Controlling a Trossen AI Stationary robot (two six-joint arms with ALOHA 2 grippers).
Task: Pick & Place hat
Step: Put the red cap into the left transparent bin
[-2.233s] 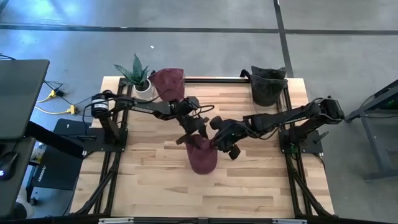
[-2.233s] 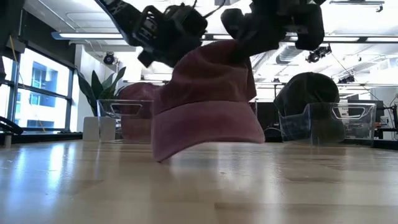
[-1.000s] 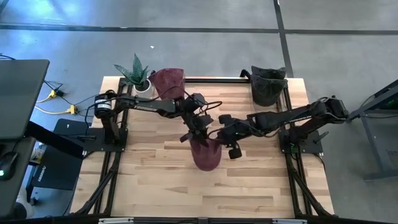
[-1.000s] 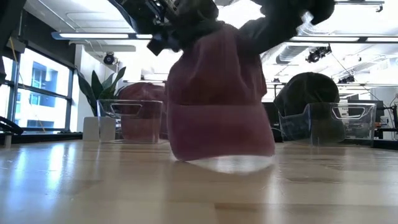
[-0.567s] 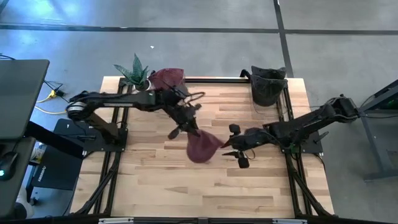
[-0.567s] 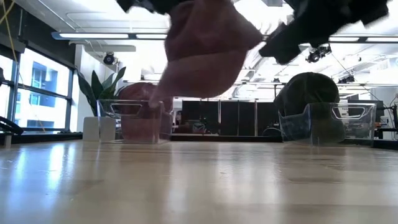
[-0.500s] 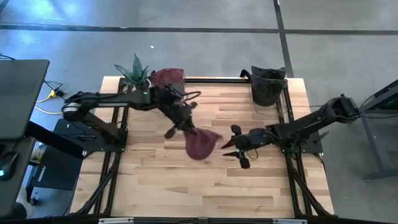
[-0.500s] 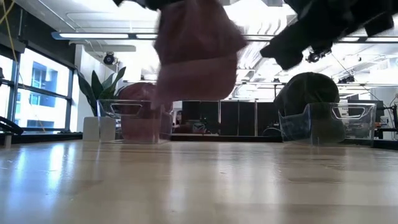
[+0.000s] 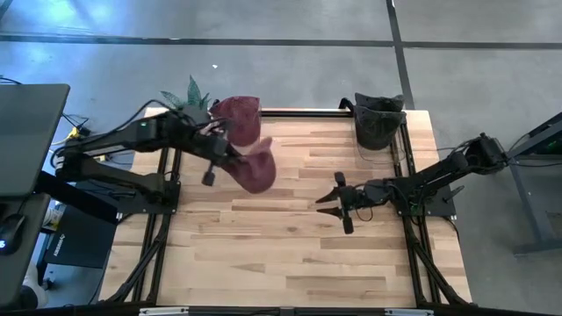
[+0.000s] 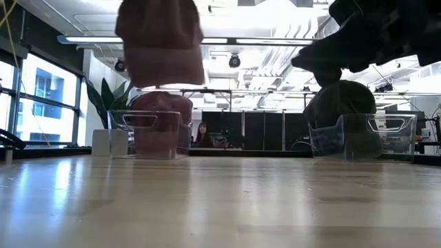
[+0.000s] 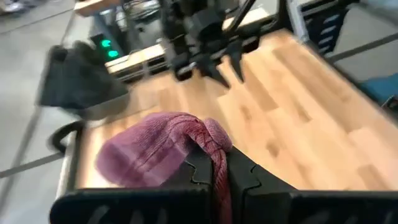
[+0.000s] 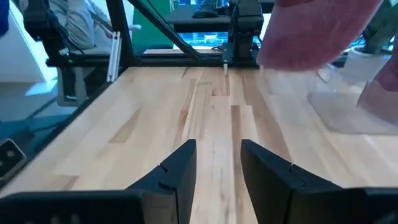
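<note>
the counter (image 9: 290, 254) is bare wood at the centre now, because the hat (image 9: 255, 167) that sat there a moment ago is up in the air, swung over toward the left bin (image 10: 148, 131) of maroon caps. left gripper (image 9: 221, 165) is clamped on a bunched fold of it; i'd say the drop comes next. right gripper (image 9: 336, 201) has let go and backed off, fingers spread, empty. dark caps fill the right bin (image 10: 362, 136). plant (image 9: 191, 92) at the corner, bright office beyond.
</note>
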